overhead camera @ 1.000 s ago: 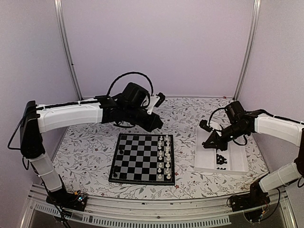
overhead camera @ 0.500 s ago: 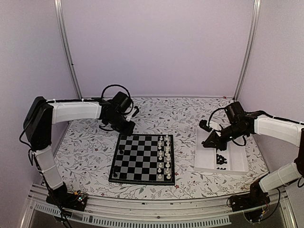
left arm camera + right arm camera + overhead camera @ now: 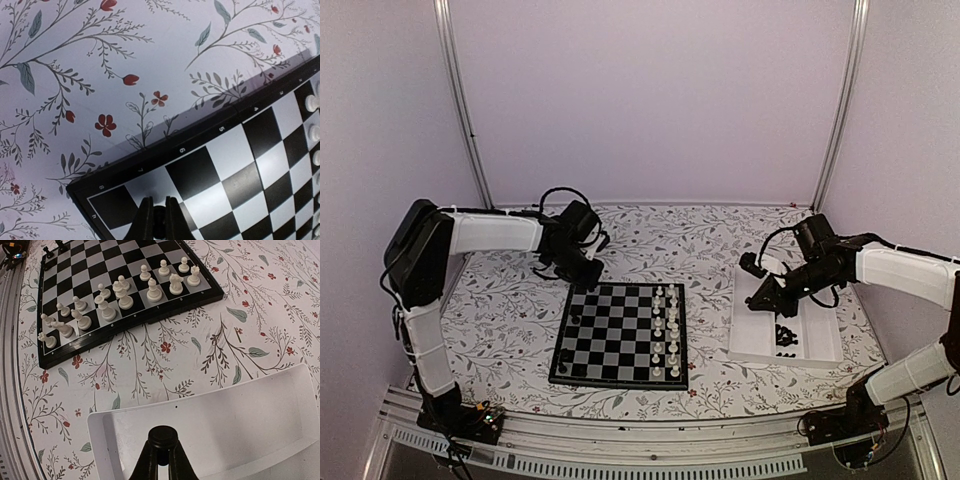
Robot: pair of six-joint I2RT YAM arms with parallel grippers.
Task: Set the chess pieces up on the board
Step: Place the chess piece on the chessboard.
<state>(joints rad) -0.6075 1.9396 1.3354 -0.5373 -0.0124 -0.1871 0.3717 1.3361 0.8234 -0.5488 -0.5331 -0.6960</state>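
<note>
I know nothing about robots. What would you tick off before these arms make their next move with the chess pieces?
1. Left gripper shut on a black piece: ok.
2. That piece over the far-left corner of the board: ok.
3. Piece centred on one square: cannot tell.
4. Piece touching the board: cannot tell.
5. Right gripper shut on another black piece, above the white tray: ok.
6. White pieces upright, well away from the left gripper: ok.
</note>
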